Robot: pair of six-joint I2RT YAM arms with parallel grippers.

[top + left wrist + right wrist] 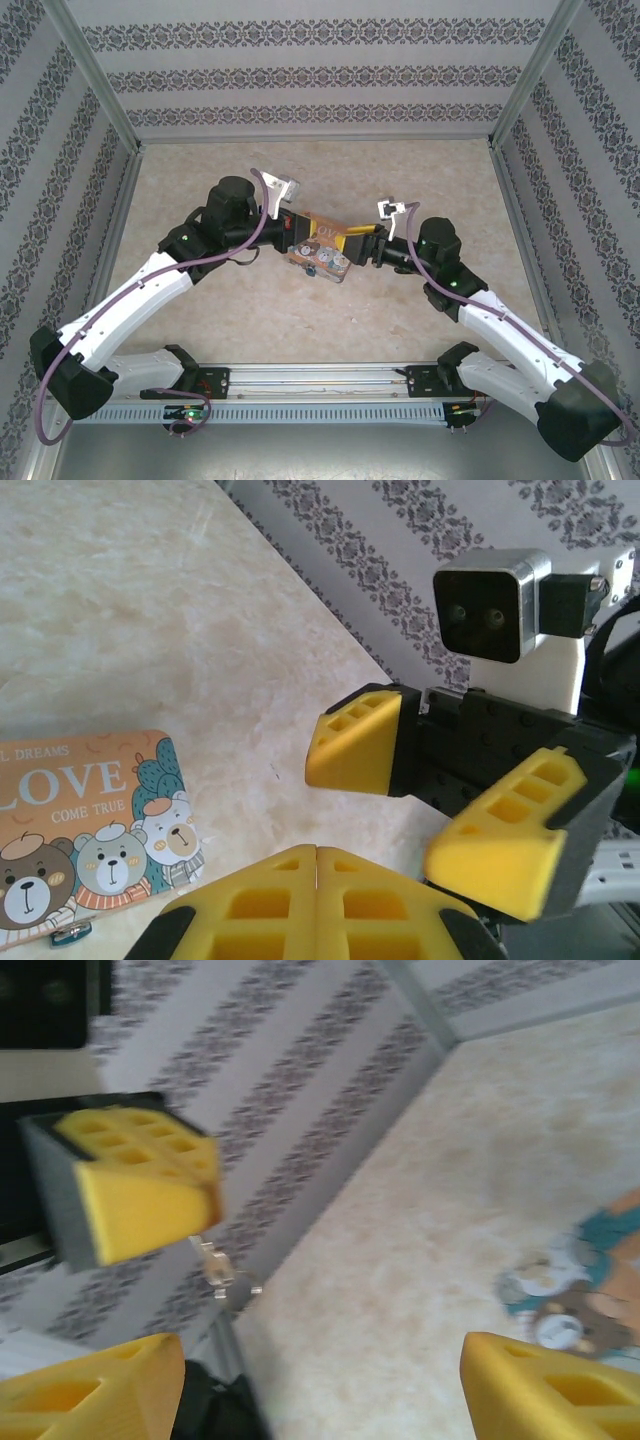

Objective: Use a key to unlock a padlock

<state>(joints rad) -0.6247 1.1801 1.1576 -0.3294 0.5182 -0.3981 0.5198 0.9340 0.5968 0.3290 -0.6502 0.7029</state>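
The tin (95,825) is a flat rectangular box with a printed orange lid showing three cartoon bears, a cactus and the word LOVE. Its lid is on, so its contents cannot be seen. It lies flat on the table (150,600), below the two claws.

The padlock (72,935) is outside the tin, on the table just beside the tin's near edge, well below the left claw. It is tiny, with a teal-blue body and a bit of pale metal at one end.

The left claw's yellow pads, blocky with moulded square recesses, are pressed together. From the right wrist view a small pale metal key (225,1275) juts from under them, pinched there, though it is blurred.

The right claw (318,1355) faces the left claw across a short gap, its own wedge-shaped yellow pads spread wide with nothing between them.

The table is smooth, marbled beige. The walls (400,540) behind carry grey ornamental stripes.
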